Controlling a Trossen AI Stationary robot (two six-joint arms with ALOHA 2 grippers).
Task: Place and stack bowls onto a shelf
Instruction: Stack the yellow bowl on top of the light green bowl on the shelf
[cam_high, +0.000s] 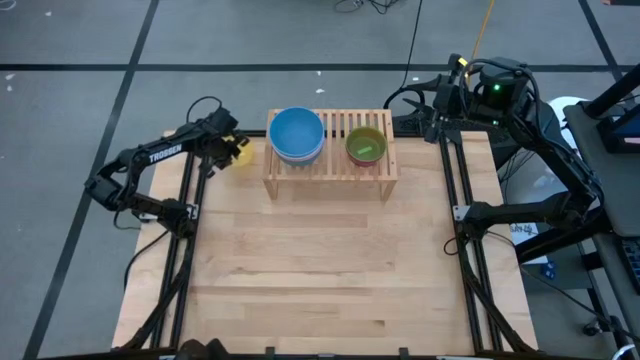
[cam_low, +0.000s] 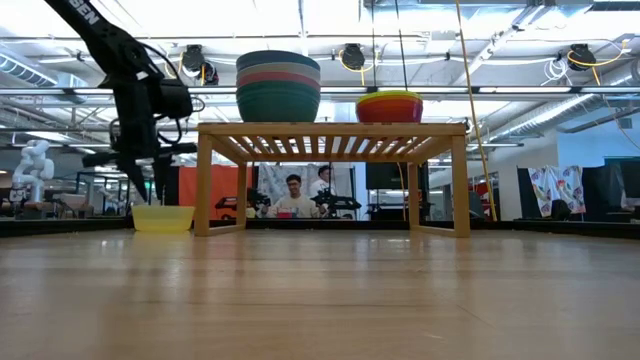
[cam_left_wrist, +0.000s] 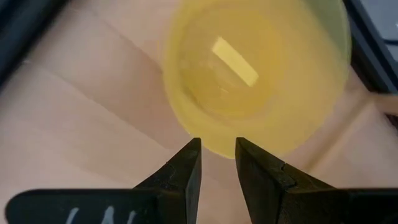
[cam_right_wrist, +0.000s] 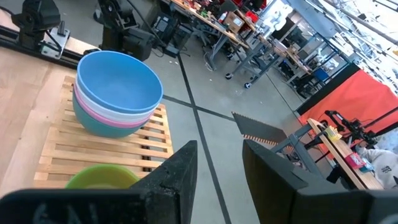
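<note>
- The yellow bowl (cam_high: 240, 151) sits on the tabletop (cam_high: 320, 270) just left of the shelf (cam_high: 330, 165).
- The blue bowl (cam_high: 297, 133) tops the stack on the shelf's left; the lime green bowl (cam_high: 366, 146) tops the right one.
- The left gripper (cam_left_wrist: 217, 152) hangs over the yellow bowl, fingers released.
- The right gripper (cam_right_wrist: 219, 155) waits beyond the shelf's far right, fingers released.

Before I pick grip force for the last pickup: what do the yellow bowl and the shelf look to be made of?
The yellow bowl, on the table under the left gripper, looks like thin plastic: smooth, slightly translucent, with a bright glare patch inside. The shelf looks like light unpainted wood: pale matte slats and legs, grain faintly visible, though a clear finish cannot be ruled out.
</note>
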